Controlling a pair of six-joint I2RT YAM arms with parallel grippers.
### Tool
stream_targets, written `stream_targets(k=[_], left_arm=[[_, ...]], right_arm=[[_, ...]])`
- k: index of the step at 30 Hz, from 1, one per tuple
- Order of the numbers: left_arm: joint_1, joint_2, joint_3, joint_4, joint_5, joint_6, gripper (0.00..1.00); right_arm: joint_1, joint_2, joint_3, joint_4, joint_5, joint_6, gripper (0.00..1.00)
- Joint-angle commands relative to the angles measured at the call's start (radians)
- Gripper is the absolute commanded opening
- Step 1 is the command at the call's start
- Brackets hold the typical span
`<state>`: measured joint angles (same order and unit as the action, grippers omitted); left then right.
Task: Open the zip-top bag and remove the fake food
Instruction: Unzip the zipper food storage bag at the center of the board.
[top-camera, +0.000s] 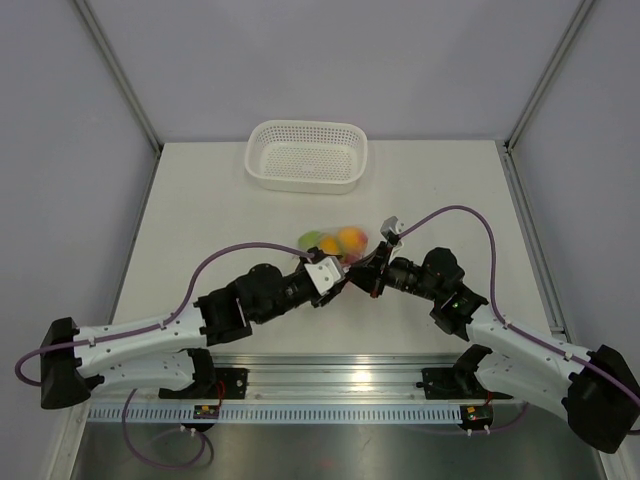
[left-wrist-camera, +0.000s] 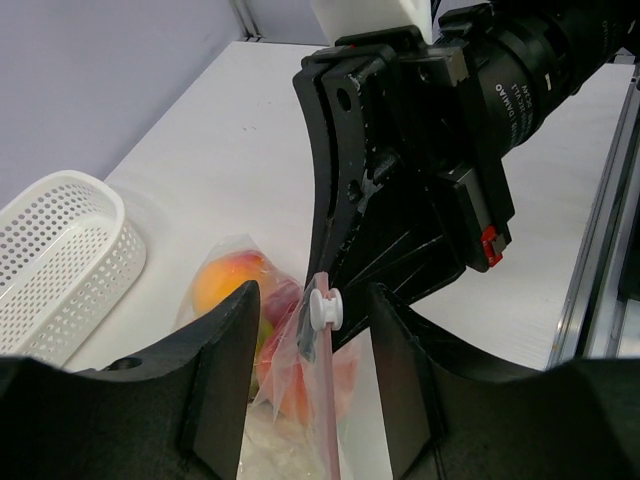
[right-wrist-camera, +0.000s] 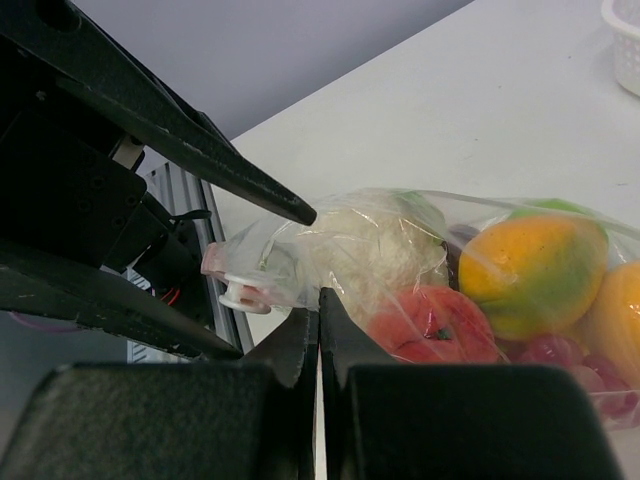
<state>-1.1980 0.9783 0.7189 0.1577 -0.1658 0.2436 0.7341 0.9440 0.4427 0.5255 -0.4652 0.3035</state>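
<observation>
The left arm (top-camera: 135, 335) and right arm (top-camera: 525, 342) both stretch forward and bend inward, so the two wrists meet nose to nose at the middle. The left gripper (left-wrist-camera: 315, 375) has its jaws partly apart (a clear gap shows between its fingers). The right gripper (right-wrist-camera: 318, 335) is pressed fully closed, its tips together.

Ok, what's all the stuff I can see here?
table: one, white, under everything.
basket: one, white with holes, far side of table.
zip-top bag: one, clear, mid-table between the grippers.
zip strip: one, pink, on the bag.
slider: one, white, on the zip strip.
fake food: several pieces, white, red, orange-green, dark red, inside the bag.
cables: two, purple, looping over the table.
left gripper: one, black, open, a finger either side of the slider.
right gripper: one, black, shut on the bag's edge.
</observation>
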Motion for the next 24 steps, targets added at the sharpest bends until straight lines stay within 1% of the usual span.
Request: stream_targets(k=[1, 3, 4, 7, 8, 10, 11, 12, 16, 24], left_arm=[[-0.005, 0.028, 0.062, 0.060, -0.015, 0.025, 0.48], [-0.005, 0.042, 0.068, 0.056, -0.002, 0.026, 0.43], [-0.005, 0.045, 0.071, 0.054, -0.001, 0.026, 0.37], [-0.005, 0.053, 0.079, 0.043, 0.005, 0.026, 0.26], [-0.005, 0.056, 0.077, 0.042, 0.003, 0.026, 0.21], [-0.005, 0.053, 0.077, 0.040, -0.005, 0.029, 0.17], [-0.005, 0.051, 0.074, 0.040, -0.005, 0.029, 0.13], [-0.005, 0.051, 0.076, 0.040, -0.003, 0.029, 0.11], [-0.005, 0.039, 0.068, 0.037, 0.000, 0.026, 0.05], [-0.003, 0.033, 0.062, 0.005, -0.006, 0.019, 0.04]], right_arm=[[0.013, -0.005, 0.062, 0.053, -0.012, 0.008, 0.00], [0.013, -0.005, 0.062, 0.053, -0.010, 0.011, 0.00], [0.014, -0.007, 0.062, 0.054, -0.010, 0.011, 0.00], [0.016, -0.013, 0.059, 0.056, -0.012, 0.014, 0.00], [0.016, -0.013, 0.059, 0.057, -0.013, 0.014, 0.00], [0.014, -0.014, 0.057, 0.059, -0.012, 0.014, 0.00], [0.014, -0.017, 0.057, 0.059, -0.012, 0.016, 0.00], [0.016, -0.017, 0.057, 0.060, -0.013, 0.014, 0.00], [0.014, -0.024, 0.050, 0.071, -0.010, 0.020, 0.00], [0.016, -0.099, 0.013, 0.094, 0.003, 0.026, 0.00]])
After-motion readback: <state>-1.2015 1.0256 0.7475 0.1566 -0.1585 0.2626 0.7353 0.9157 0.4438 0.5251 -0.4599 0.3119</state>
